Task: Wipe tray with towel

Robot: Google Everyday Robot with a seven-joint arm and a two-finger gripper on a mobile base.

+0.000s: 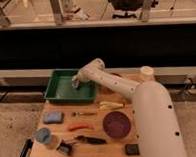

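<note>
Gripper: the gripper (76, 85) is down inside the tray, over the right part of its floor. It is mostly hidden by the wrist, so whether it is open or closed cannot be told.
Towel: a pale patch at the gripper's tip may be the towel (75, 87), lying on or just above the tray floor; whether the gripper holds it cannot be told.
Tray: the green tray (59, 90) sits at the back left of the table, with low walls and its left floor bare.
Arm: the white arm (119, 89) runs from the lower right up and left across the table, its elbow above the tray's right edge and its wide base segment covering the table's right side.
Table: a wooden table (95, 143) holds everything.
Sponge: a blue sponge (53, 117) lies just in front of the tray's left corner.
Banana: a yellow banana (110, 105) lies in front of the tray's right corner, next to the arm.
Plate: a dark red plate (117, 124) sits in front of the banana.
Red tool: a small red tool (79, 126) lies left of the plate.
Cup: a blue cup (43, 136) stands at the front left.
Black block: a dark block (131, 149) rests at the front edge, near the arm.
</note>
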